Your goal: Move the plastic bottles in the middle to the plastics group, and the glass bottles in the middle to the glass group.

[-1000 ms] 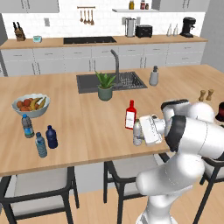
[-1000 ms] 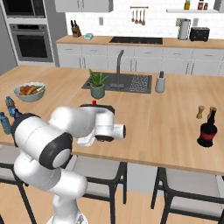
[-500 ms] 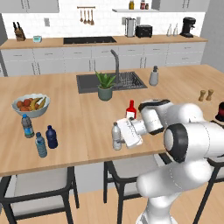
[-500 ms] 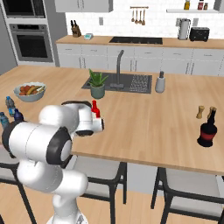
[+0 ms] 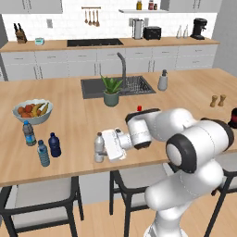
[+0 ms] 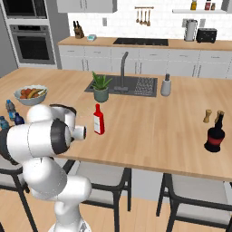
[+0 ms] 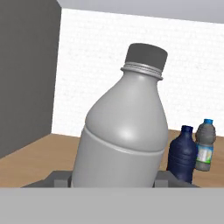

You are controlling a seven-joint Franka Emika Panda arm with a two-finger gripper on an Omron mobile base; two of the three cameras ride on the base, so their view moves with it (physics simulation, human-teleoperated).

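The two-finger gripper is clamped on the clear greyish plastic bottle, low over the wooden island counter (front edge close), so I'd carry it upright towards the blue-labelled water bottles beside the navy bottle and set it down gently.

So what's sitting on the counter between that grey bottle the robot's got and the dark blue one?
Nothing: in the left base view, bare wood separates the grey bottle from the navy bottle.
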